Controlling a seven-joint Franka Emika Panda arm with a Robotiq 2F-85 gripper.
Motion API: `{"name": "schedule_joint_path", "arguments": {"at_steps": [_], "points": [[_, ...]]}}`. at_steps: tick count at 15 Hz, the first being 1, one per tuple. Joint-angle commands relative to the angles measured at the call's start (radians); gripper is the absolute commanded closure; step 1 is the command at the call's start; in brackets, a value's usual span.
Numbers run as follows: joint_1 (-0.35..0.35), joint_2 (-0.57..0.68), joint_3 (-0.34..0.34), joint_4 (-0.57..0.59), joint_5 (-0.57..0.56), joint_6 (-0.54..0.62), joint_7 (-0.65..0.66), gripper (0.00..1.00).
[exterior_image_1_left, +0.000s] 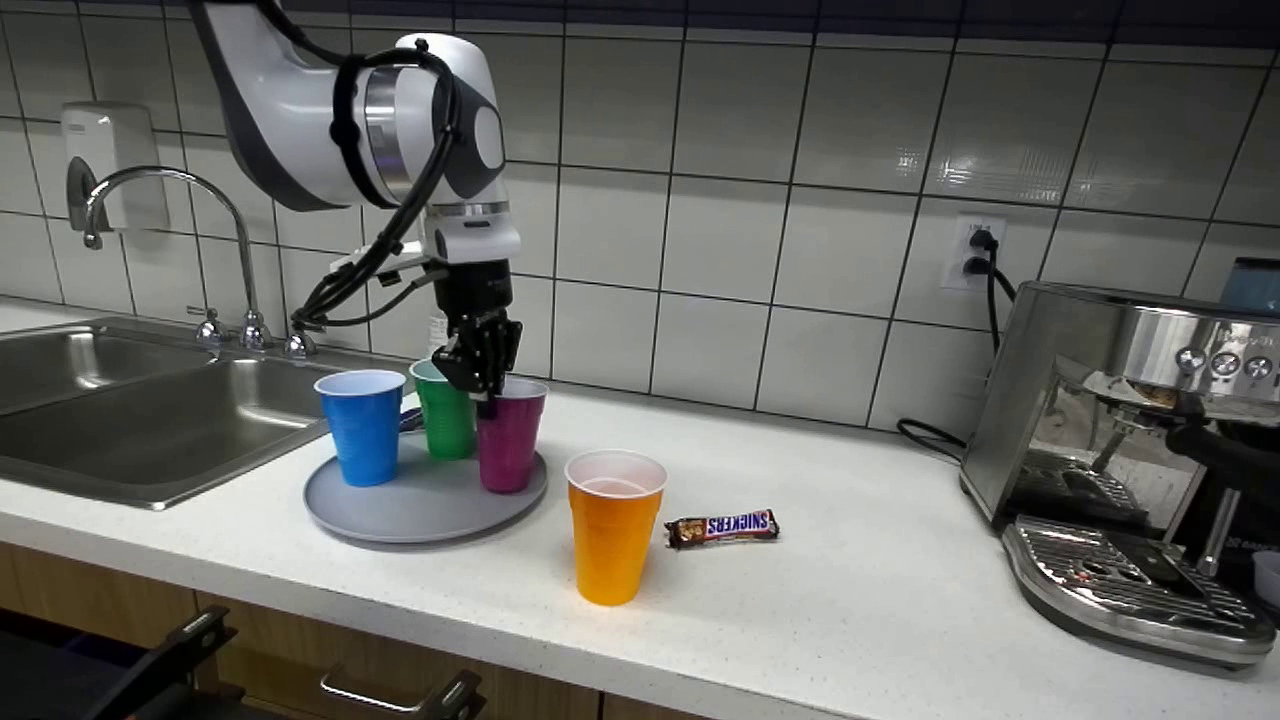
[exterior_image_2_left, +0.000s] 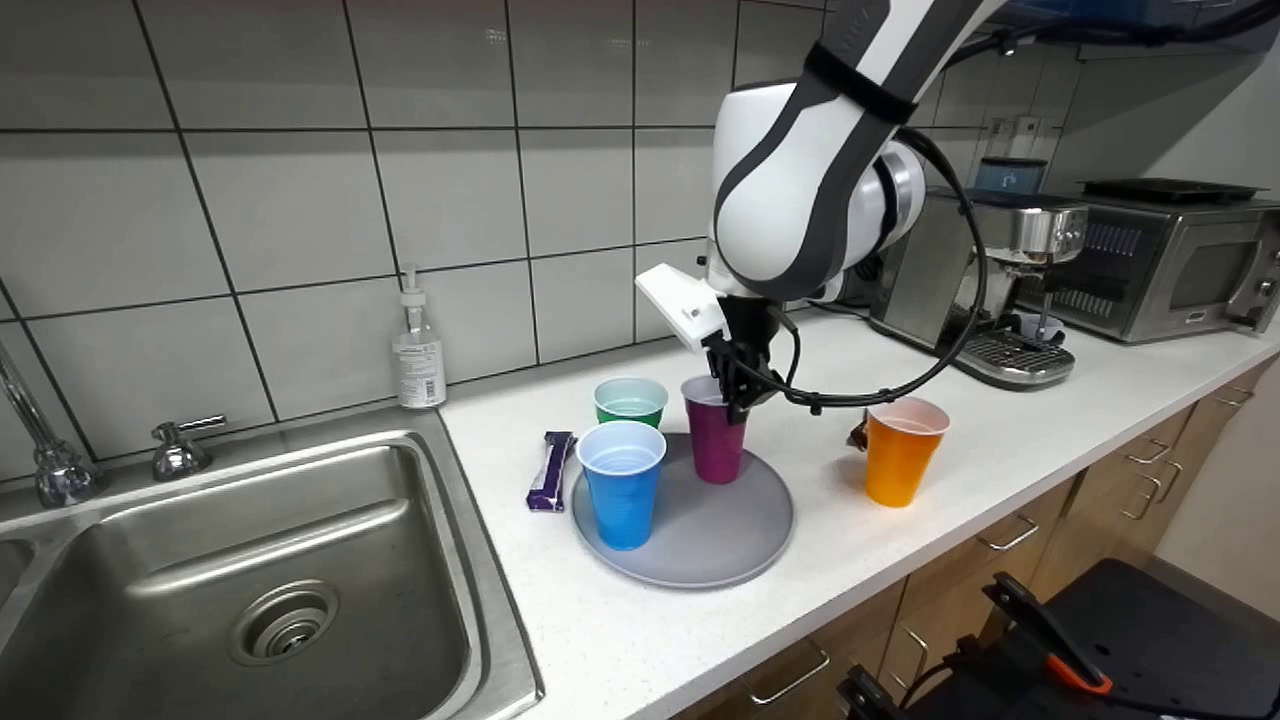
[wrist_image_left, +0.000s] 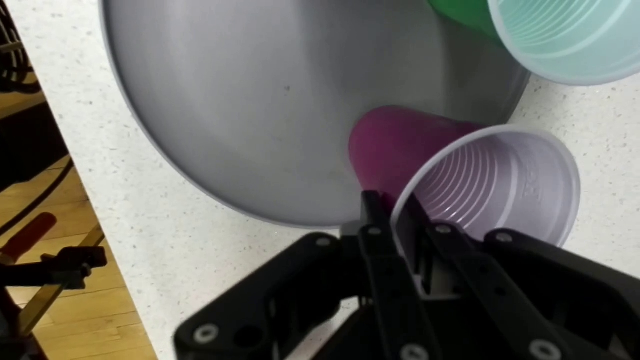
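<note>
A magenta cup (wrist_image_left: 395, 145) with a pale inside stands upright on the grey plate (wrist_image_left: 225, 125). My gripper (wrist_image_left: 392, 200) reaches down over its rim, one finger outside the wall and the other inside. Between the narrowly parted fingers, the rim runs with a little room, so the jaws look slightly open around it. In both exterior views the cup's base rests on the plate. Sharing the plate are a blue cup (exterior_image_1_left: 365, 430) and a green cup (exterior_image_1_left: 445, 415), the green one partly behind in both exterior views.
An orange cup (exterior_image_1_left: 615, 540) stands off the plate, near a Snickers bar (exterior_image_1_left: 722, 528). A purple-wrapped bar (exterior_image_2_left: 550, 472) lies beside the plate on the sink (exterior_image_2_left: 400, 640) side. The coffee machine (exterior_image_1_left: 1130, 450) and soap bottle (exterior_image_2_left: 418, 360) stand along the wall.
</note>
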Motion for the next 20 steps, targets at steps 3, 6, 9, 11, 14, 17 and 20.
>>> {"name": "schedule_joint_path", "arguments": {"at_steps": [3, 6, 9, 11, 14, 17, 20], "points": [[0.026, 0.002, -0.020, 0.005, -0.021, 0.011, 0.033, 0.39], [0.028, -0.014, -0.019, 0.003, -0.012, 0.002, 0.026, 0.18], [0.025, -0.042, -0.017, -0.009, -0.004, 0.007, 0.016, 0.01], [0.021, -0.065, -0.014, -0.017, 0.007, 0.007, 0.010, 0.00], [0.012, -0.102, -0.010, -0.026, 0.006, 0.011, 0.011, 0.00], [0.002, -0.149, 0.000, -0.044, 0.034, 0.008, -0.022, 0.00], [-0.008, -0.193, 0.004, -0.064, 0.068, -0.002, -0.063, 0.00]]}}
